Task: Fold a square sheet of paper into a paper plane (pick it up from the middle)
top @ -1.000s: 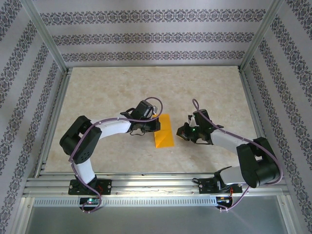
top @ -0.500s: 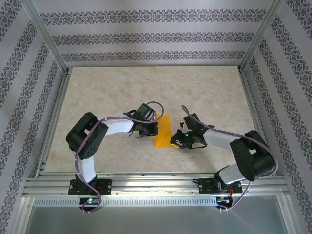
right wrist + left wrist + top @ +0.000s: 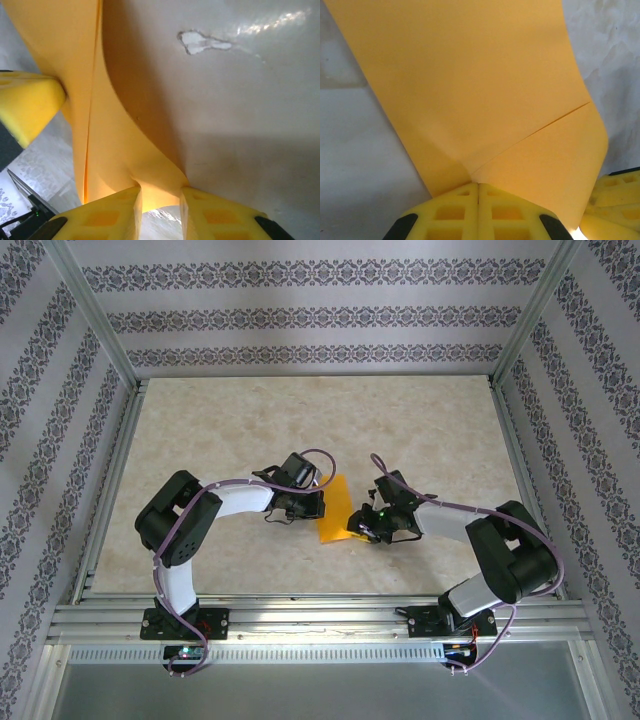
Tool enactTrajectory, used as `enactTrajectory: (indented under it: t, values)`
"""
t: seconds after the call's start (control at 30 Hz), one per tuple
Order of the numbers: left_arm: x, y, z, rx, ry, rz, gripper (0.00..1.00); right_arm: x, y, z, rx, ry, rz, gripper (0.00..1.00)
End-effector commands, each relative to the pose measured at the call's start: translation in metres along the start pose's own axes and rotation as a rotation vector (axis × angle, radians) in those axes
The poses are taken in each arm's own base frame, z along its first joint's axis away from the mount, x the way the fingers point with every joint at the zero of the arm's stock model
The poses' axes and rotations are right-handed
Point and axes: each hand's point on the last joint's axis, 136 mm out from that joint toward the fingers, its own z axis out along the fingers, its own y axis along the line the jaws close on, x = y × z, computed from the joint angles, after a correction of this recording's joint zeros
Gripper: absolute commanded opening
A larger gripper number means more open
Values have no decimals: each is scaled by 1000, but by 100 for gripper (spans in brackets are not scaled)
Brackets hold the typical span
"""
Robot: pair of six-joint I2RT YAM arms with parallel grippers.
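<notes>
The orange-yellow sheet of paper (image 3: 336, 508) is folded over and rises off the table between the two arms. A diagonal flap edge crosses the paper (image 3: 470, 75) in the left wrist view. My left gripper (image 3: 317, 504) is shut on the sheet's left edge, its yellow pads pressed together (image 3: 478, 186). My right gripper (image 3: 357, 531) sits at the sheet's near right corner. Its jaws (image 3: 160, 194) stand apart, with the curled paper corner (image 3: 115, 145) reaching into the gap. The paper plane is in view, only partly folded.
The beige table (image 3: 420, 430) lies inside a metal frame (image 3: 300, 612) with patterned walls. A small white chip (image 3: 200, 42) marks the table surface near the paper.
My right arm has swung left up to the paper's near right corner and its jaws have opened. The left gripper, still shut on the sheet, shifted slightly toward me.
</notes>
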Motion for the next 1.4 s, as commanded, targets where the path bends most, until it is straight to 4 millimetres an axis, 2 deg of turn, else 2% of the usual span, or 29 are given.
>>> enactTrajectory:
  t: [0.0,0.43,0.77,0.93,1.23,1.37]
  values:
    - [14,14,5,-31,46,-14,0,-9,17,1,-48,-34,-23,32]
    - [16,17,4,-42,58,-4,0,-37,48,-3,-139,-49,-90,41]
    - [16,16,5,-41,63,-8,0,-39,62,-9,-227,-32,-128,49]
    - [16,16,5,-38,63,-9,0,-48,50,-7,-201,-52,-113,50]
    - [18,16,5,-36,69,-10,0,-70,42,-4,-202,-55,-112,51]
    - [18,17,4,-39,65,-13,0,-65,38,-8,-163,-55,-103,53]
